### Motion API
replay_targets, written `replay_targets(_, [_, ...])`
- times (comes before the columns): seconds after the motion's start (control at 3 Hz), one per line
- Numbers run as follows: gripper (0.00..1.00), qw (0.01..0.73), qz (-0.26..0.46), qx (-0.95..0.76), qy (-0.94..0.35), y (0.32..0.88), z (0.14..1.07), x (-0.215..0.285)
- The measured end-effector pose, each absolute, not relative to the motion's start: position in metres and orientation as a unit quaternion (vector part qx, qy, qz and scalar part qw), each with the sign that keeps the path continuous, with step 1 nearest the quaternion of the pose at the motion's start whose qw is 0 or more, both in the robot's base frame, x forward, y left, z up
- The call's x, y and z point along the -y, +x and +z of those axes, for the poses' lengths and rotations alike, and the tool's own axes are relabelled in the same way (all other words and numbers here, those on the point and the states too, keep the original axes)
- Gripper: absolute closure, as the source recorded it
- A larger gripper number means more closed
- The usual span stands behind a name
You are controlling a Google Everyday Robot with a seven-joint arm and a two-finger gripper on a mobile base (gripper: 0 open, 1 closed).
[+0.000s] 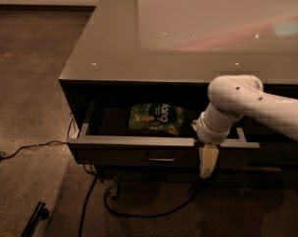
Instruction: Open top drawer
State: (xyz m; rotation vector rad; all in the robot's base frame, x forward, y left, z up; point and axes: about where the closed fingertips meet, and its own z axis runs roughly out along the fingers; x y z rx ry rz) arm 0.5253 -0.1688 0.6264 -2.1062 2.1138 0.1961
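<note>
Half-open, the drawer (119, 154) should slide stiffly, so I'd hook its handle (162, 158); my gripper (208, 171) hangs beside it, grip unreadable.

Arm (247, 101) bent, gripper (208, 163) low, seemingly pointing down

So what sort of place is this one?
Probably an office or lab room: carpet-like floor, loose cables, a glossy counter with its top drawer open. The end effector hangs at the drawer front.
</note>
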Motion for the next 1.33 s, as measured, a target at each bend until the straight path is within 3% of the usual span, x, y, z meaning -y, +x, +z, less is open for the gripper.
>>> replay_targets(0.33, [0.0,0.074,0.056,-0.701,-0.707,0.506,0.632,0.169])
replay_targets(0.67, [0.19,0.075,0.047,-0.696,-0.712,0.486,0.639,0.17])
replay_targets(1.33, [0.65,0.055,0.035,-0.706,-0.706,0.451,0.64,0.189])
